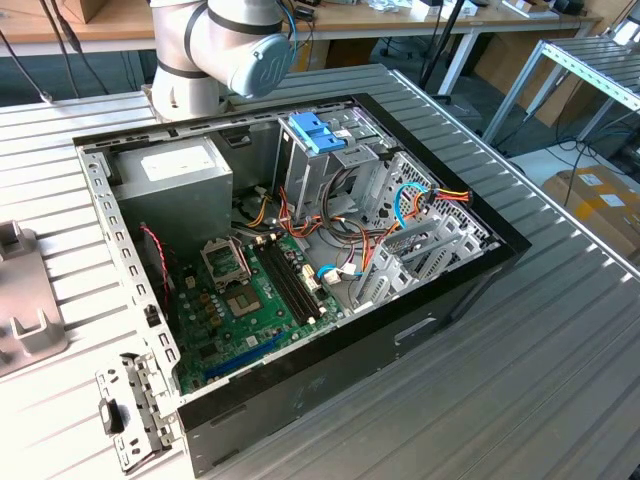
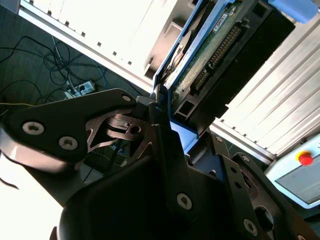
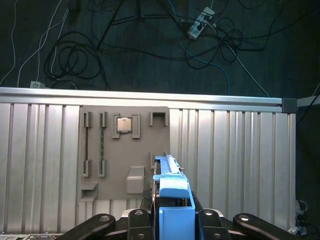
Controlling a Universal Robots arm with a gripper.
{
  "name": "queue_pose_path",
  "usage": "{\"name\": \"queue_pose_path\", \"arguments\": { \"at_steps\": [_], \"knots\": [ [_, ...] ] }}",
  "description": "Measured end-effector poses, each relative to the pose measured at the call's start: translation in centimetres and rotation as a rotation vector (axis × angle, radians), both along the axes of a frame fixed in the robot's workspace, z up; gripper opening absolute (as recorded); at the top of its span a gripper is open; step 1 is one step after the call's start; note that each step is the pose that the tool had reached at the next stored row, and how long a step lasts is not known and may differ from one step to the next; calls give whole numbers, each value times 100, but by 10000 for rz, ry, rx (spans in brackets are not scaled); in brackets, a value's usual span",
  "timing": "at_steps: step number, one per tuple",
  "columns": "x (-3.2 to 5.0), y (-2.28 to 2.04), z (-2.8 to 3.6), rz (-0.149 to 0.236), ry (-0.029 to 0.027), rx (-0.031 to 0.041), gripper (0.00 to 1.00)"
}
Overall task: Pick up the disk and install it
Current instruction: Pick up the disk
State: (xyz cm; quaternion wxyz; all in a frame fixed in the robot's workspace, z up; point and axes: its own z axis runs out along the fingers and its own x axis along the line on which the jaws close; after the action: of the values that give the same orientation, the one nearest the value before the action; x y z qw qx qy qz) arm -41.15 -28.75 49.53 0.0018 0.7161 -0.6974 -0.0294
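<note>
The disk (image 3: 171, 192) stands on edge between my gripper's (image 3: 172, 214) black fingers (image 3: 138, 216) in the first wrist view, with its light-blue plastic frame toward the camera. In the second wrist view the disk (image 2: 210, 52) shows its green circuit board and a connector row inside the blue frame, and the gripper (image 2: 181, 136) is shut on the frame's end. Behind the disk lies a grey holder tray (image 3: 107, 185) on the ribbed table. I cannot tell whether the disk still touches the tray.
The open computer case (image 1: 470, 290) lies on the ribbed table, with a grey drive cage with blue tabs (image 1: 318, 130), a power supply box (image 1: 180, 175) and the green motherboard (image 1: 250, 300). The tray (image 1: 25, 310) sits at the exterior view's left. A metal bracket (image 1: 130, 410) lies near the case's corner.
</note>
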Motion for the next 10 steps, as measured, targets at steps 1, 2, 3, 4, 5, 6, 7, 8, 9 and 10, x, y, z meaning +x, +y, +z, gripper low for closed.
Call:
{"name": "queue_pose_path", "arguments": {
  "at_steps": [1, 2, 3, 4, 5, 6, 7, 8, 9, 10],
  "knots": [
    [2, 0, 0, 0, 0, 0, 37],
    [4, 0, 0, 0, 0, 0, 37],
    [6, 0, 0, 0, 0, 0, 37],
    [10, 0, 0, 0, 0, 0, 37],
    [12, 0, 0, 0, 1, 0, 37],
    [14, 0, 0, 0, 0, 0, 37],
    [17, -1, 0, 0, 0, 0, 37],
    [18, -1, 0, 0, 0, 0, 37],
    [21, -1, 0, 0, 0, 0, 37],
    [23, -1, 0, 0, 0, 0, 37]
  ]
}}
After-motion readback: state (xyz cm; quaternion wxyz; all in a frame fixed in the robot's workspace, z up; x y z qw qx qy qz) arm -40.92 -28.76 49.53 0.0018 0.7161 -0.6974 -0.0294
